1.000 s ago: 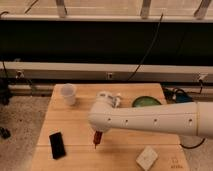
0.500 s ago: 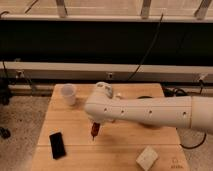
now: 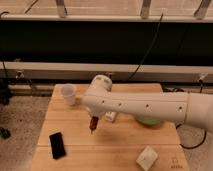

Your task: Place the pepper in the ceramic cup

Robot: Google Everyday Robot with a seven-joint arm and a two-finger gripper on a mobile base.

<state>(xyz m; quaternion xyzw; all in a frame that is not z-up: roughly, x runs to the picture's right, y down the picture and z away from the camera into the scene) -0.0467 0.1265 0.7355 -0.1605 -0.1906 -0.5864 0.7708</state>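
The ceramic cup [image 3: 68,94] is small, plain and white, and stands upright near the back left corner of the wooden table [image 3: 75,125]. My white arm reaches in from the right across the table. My gripper [image 3: 93,126] hangs below the arm's end, right of and nearer than the cup. It is shut on the pepper [image 3: 93,123], a small dark red chili pointing down well above the tabletop. The pepper is apart from the cup, about a cup's width or two away.
A black phone [image 3: 57,145] lies flat at the front left. A green bowl [image 3: 148,120] is mostly hidden behind my arm. A white bottle [image 3: 111,117] lies under the arm. A small pale block [image 3: 146,158] sits at the front right.
My arm has swung left and towards the back, carrying the pepper closer to the cup. It now covers the far parts of the green bowl and bottle.
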